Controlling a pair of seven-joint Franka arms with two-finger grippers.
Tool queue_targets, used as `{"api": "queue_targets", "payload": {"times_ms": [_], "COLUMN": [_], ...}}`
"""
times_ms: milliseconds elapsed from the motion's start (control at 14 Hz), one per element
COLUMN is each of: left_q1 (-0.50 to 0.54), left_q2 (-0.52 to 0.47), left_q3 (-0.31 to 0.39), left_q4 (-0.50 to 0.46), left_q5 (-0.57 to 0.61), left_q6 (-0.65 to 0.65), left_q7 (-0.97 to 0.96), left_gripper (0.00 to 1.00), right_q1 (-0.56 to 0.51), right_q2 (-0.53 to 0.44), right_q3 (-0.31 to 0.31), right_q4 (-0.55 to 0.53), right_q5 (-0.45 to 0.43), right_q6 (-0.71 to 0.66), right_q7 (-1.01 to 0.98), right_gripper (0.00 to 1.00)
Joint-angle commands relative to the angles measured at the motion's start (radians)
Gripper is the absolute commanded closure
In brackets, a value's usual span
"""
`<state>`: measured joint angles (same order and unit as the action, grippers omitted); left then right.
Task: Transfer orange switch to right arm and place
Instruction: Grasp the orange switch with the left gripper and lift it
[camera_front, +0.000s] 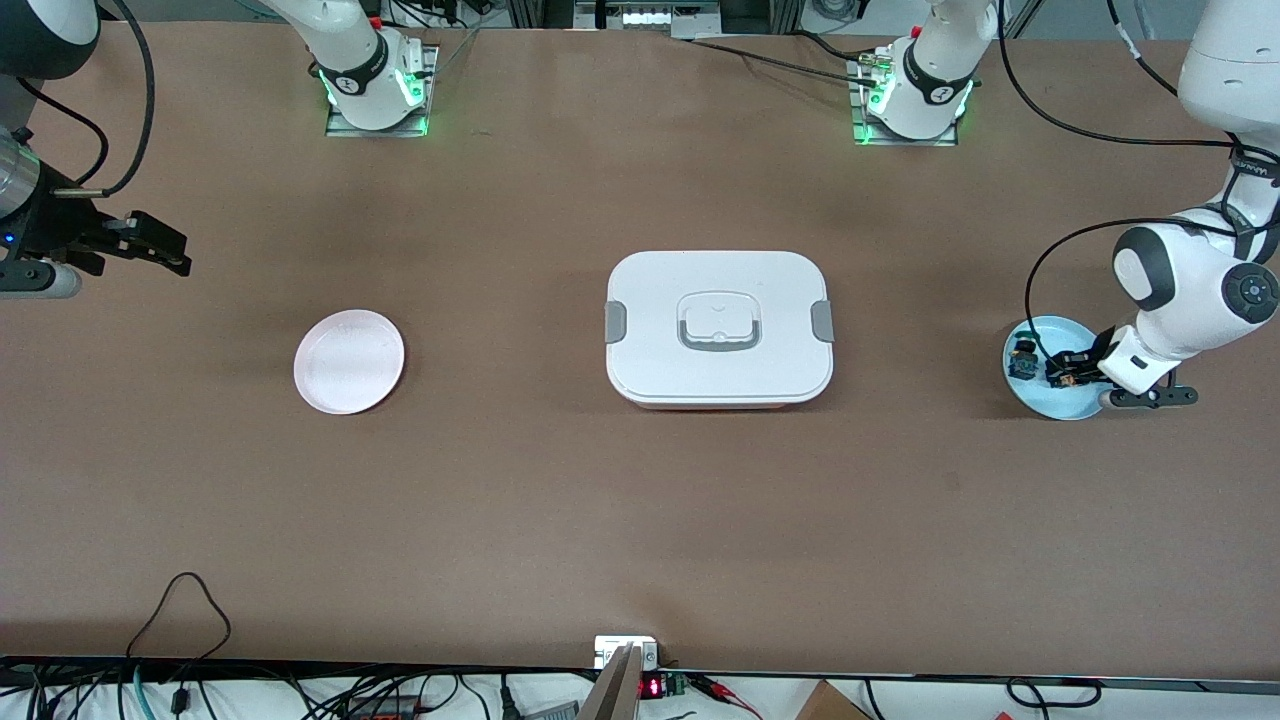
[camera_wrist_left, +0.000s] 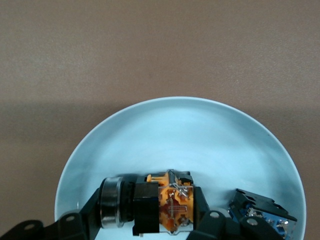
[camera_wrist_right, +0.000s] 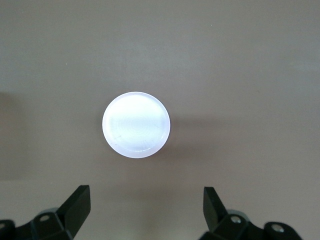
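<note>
- Your left gripper (camera_wrist_left: 145, 220) is down inside the blue plate (camera_wrist_left: 200, 130), at the left arm's end of the table.
- Its two black fingers (camera_wrist_left: 210, 222) sit one on each side of the orange switch (camera_wrist_left: 160, 207). In the left wrist view they look like they touch it, so the gripper seems closed on the switch.
- The orange switch lies on its side in the blue plate. You can see its silver ring, its black middle and its orange body.
- You cannot tell whether the switch sits on the plate or is lifted a tiny bit.
- A small blue switch (camera_wrist_left: 262, 217) lies in the same plate, just beside the orange one, apart from the fingers.
- In the front view, your left gripper (camera_front: 1070, 372) and the blue plate (camera_front: 1060, 408) are small, and the arm covers part of the plate.
- A white box with a lid (camera_front: 718, 328) and gray clips sits in the middle of the table, well apart from the blue plate.
- A pink plate (camera_front: 349, 361) sits toward the right arm's end of the table.
- Your right gripper (camera_front: 150, 243) waits up in the air at that end, over bare table near the pink plate.
- Its fingers (camera_wrist_right: 77, 205) are spread wide and hold nothing. The right wrist view shows the pink plate (camera_wrist_right: 136, 124) between them, lower down.
</note>
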<state>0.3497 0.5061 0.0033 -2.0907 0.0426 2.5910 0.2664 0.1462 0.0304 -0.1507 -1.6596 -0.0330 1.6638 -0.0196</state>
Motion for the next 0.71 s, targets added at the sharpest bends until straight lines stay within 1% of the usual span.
{"api": "queue_targets", "payload": {"times_ms": [0,71,142,214,285,356,427,498,641], "left_q1": [0.002,0.000,0.002,-0.001,-0.002,-0.002,-0.005,-0.005,-0.002], "left_q2": [-0.061,-0.079,-0.080,-0.078,-0.077,-0.077,-0.077,-0.077,-0.075], "left_q3": [-0.019,-0.022,-0.025,-0.026,-0.046,-0.058,-0.068,-0.089,-0.147], "left_q4": [0.014,0.047,0.099,0.159,0.216,0.265,0.314,0.357,0.437], "left_q5": [0.020,0.020,0.025,0.025,0.025,0.025,0.026,0.025,0.010], "left_q6": [-0.052,-0.118,-0.196,-0.265,-0.347,-0.430,-0.528,-0.616,-0.789], "left_q7": [0.043,0.063,0.133,0.193,0.214,0.220,0.246,0.308,0.427], "left_gripper": [0.66,0.72,0.76,0.77,0.78,0.81,0.87,0.92,0.93], "right_q1": [-0.003,-0.004,-0.002,-0.003,-0.005,-0.005,-0.008,-0.005,-0.002], "right_q2": [-0.009,-0.009,-0.009,-0.009,-0.009,-0.010,-0.009,-0.006,-0.006], "right_q3": [0.002,0.002,0.002,0.002,0.000,-0.004,-0.004,-0.001,0.002], "right_q4": [0.006,0.006,0.006,0.006,0.006,0.006,0.008,0.008,0.008], "right_q5": [0.013,0.013,0.012,0.013,0.013,0.013,0.013,0.013,0.010], "right_q6": [-0.007,-0.012,-0.012,-0.013,-0.013,-0.013,-0.012,-0.010,-0.015], "right_q7": [0.006,0.004,0.004,0.004,0.004,0.000,0.001,0.004,-0.006], "right_gripper": [0.00,0.00,0.00,0.00,0.00,0.00,0.00,0.00,0.00]}}
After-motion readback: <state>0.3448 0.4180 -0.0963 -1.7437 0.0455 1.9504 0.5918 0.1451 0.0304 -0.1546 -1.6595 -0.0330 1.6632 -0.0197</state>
